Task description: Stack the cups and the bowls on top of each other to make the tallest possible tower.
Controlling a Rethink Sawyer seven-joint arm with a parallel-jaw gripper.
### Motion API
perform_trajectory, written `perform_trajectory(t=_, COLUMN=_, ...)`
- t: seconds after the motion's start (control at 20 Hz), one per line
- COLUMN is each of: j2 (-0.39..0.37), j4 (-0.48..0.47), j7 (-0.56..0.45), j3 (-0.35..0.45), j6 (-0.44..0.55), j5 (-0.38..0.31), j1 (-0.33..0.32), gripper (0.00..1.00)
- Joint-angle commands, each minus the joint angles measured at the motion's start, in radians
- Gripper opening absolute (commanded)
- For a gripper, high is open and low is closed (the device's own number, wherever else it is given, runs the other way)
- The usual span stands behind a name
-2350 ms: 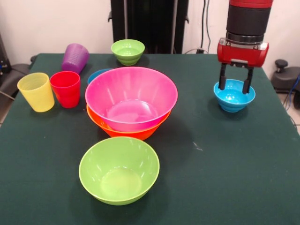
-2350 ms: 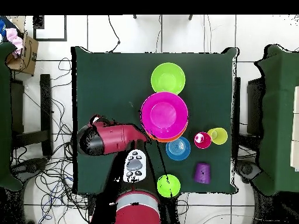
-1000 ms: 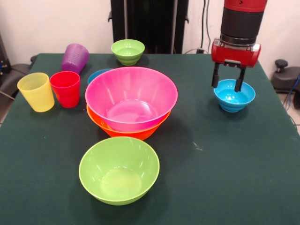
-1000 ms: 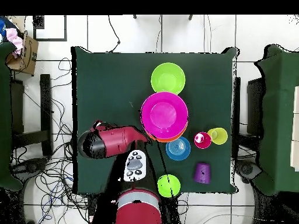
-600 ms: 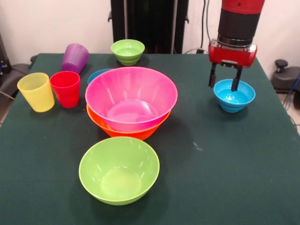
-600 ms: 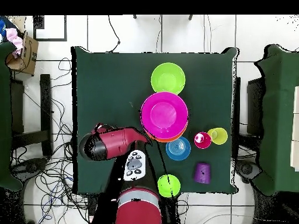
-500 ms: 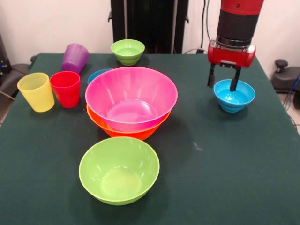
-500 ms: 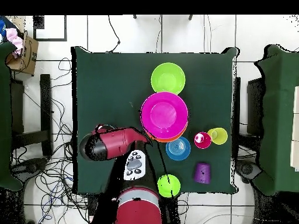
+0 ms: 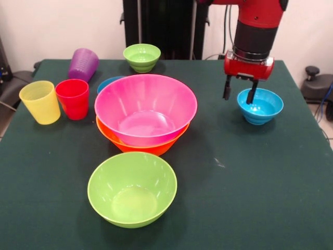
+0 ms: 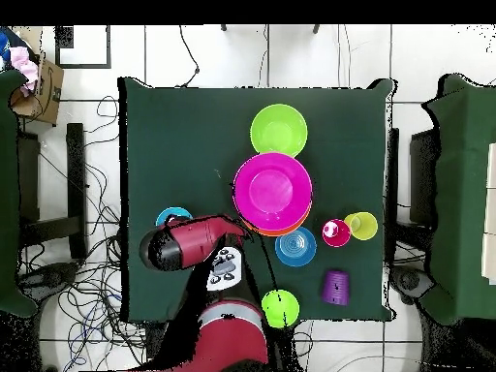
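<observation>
My gripper point(image 9: 239, 93) hangs open and empty just left of a small blue bowl point(image 9: 260, 106), a little above its rim. In the overhead view that blue bowl point(image 10: 174, 216) peeks out beside the arm's red head point(image 10: 189, 241), which hides the fingers. The large pink bowl point(image 9: 145, 108) sits nested in the orange bowl point(image 9: 136, 144) mid-table. A medium green bowl point(image 9: 132, 188) stands in front of them, a small green bowl point(image 9: 142, 56) at the back. Another blue bowl point(image 9: 108, 82) shows behind the pink one. Yellow cup point(image 9: 40, 102), red cup point(image 9: 73, 98) and purple cup point(image 9: 83, 64) stand at the left.
Dark green cloth covers the table point(image 9: 260, 182). A black pedestal column point(image 9: 166, 26) rises behind the far edge. In the overhead view cables lie on the floor point(image 10: 87, 155) around the table, and a cardboard box point(image 10: 29, 82) sits at the upper left.
The gripper came down from above the right blue bowl and shifted left in the front view, staying open. The bowl stayed on the table and now shows beside the arm from overhead.
</observation>
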Motion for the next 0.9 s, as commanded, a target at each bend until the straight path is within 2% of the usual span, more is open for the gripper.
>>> perform_trajectory(t=0.05, j2=0.083, j4=0.003, j7=-0.009, j3=0.022, j6=0.008, j5=-0.078, j1=-0.009, gripper=1.00)
perform_trajectory(t=0.7, j2=0.173, j4=-0.069, j7=0.028, j3=0.026, j6=-0.053, j5=-0.061, j1=0.016, gripper=1.00)
perform_trajectory(t=0.9, j2=0.209, j4=-0.094, j7=0.025, j3=0.046, j6=-0.083, j5=-0.058, j1=0.006, gripper=1.00)
